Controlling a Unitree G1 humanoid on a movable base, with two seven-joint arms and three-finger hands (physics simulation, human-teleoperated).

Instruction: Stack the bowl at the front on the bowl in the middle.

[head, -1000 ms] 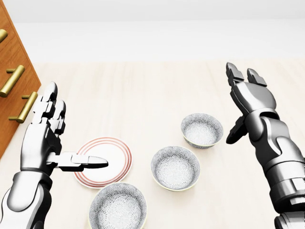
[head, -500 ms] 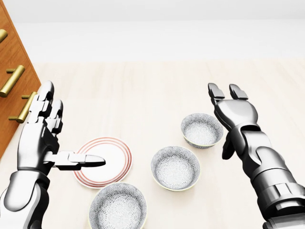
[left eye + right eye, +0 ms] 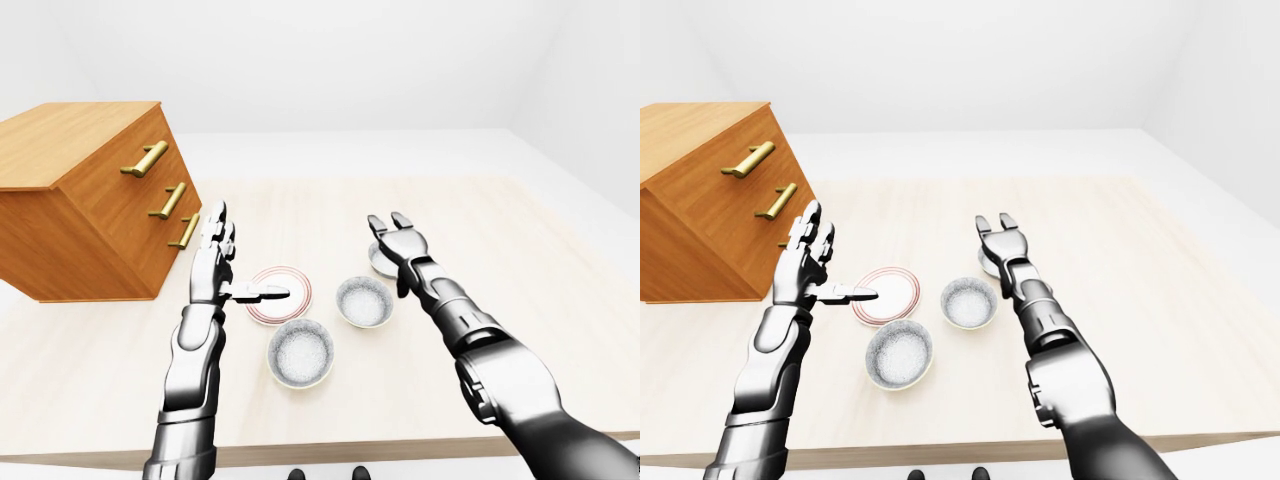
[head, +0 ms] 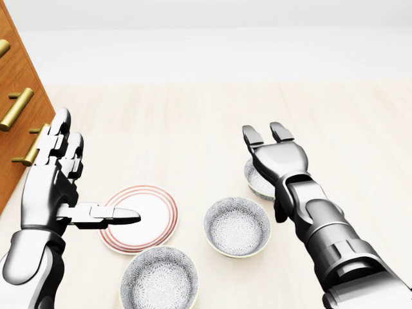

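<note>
Three patterned grey bowls lie in a slanted row on the pale wooden table [image 4: 193, 129] in the head view. The front bowl [image 4: 159, 279] is at the bottom, the middle bowl [image 4: 237, 225] up and to its right. The far bowl [image 4: 256, 181] is mostly hidden under my right hand [image 4: 271, 164], which hovers over it with fingers spread, open and holding nothing. My left hand [image 4: 77, 187] stands open at the left, its thumb pointing right over a red-rimmed plate [image 4: 148, 222]. Neither hand touches the front bowl.
A wooden drawer cabinet [image 3: 90, 200] with brass handles stands at the table's left, close to my left hand. The table's near edge [image 3: 400, 445] runs just below the front bowl in the left-eye view.
My right hand has swung left and downward in the head view, from beside the far bowl to over it, hiding most of it. The left hand has barely moved.
</note>
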